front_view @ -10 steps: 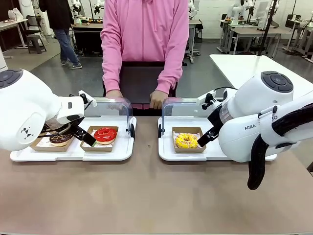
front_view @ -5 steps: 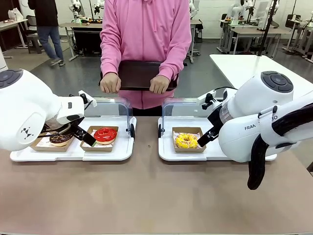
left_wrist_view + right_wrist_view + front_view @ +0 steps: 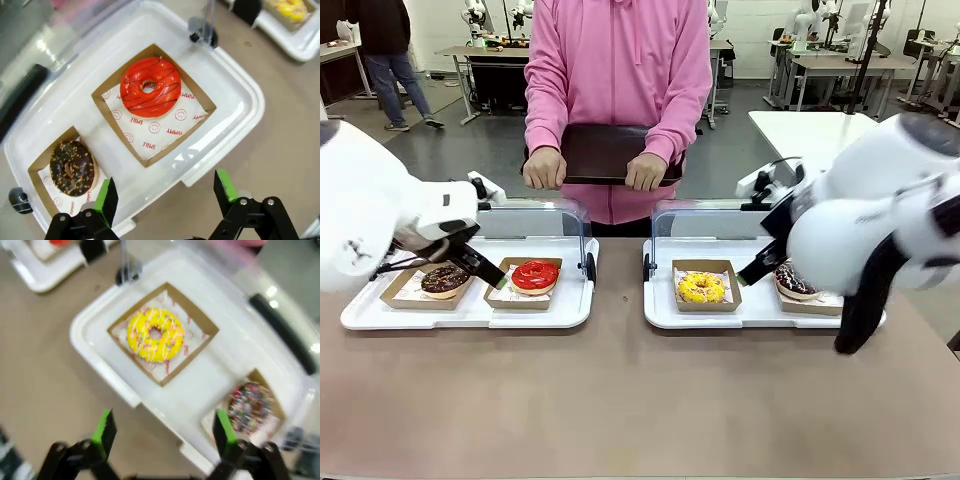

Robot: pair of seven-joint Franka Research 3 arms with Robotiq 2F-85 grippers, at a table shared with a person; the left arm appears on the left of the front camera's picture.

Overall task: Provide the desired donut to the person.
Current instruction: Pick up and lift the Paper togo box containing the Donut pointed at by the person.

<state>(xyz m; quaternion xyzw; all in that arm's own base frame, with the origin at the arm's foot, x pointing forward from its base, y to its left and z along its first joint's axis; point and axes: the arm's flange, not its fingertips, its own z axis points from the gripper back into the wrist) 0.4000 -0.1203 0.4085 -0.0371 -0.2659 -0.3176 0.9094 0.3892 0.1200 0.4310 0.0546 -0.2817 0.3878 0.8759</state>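
The left gripper (image 3: 165, 187) stood wide near the red donut (image 3: 150, 86); the right gripper (image 3: 164, 432), blurred, seemingly wide near the yellow donut (image 3: 156, 335). With the person (image 3: 618, 80) signalling no choice, either could grab wrongly.

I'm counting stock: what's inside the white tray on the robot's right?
The right tray holds a yellow donut and a dark sprinkled donut, each in a cardboard box. In the front view the right arm covers that tray's right end.
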